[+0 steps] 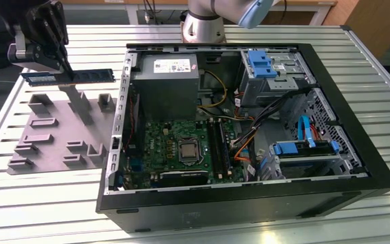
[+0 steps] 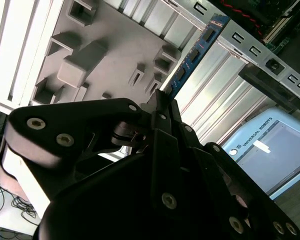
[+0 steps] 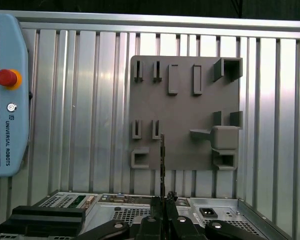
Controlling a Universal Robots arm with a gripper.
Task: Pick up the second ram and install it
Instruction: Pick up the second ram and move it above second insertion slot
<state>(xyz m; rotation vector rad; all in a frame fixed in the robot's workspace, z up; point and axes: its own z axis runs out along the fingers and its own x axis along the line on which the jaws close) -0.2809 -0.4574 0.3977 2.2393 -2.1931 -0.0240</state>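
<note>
The gripper (image 1: 66, 75) is clamped tight on the second ram (image 1: 93, 76), a thin blue-green stick with dark chips. It pokes out level either side, above the grey holder plate (image 1: 56, 140).

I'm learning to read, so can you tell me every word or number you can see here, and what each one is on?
Pale blue control tablet: a maker's name runs along its edge; it is not quoted here.
White sticker on the grey power box: print too small to read.
The second ram, held in the gripper: print too small to read.
</note>
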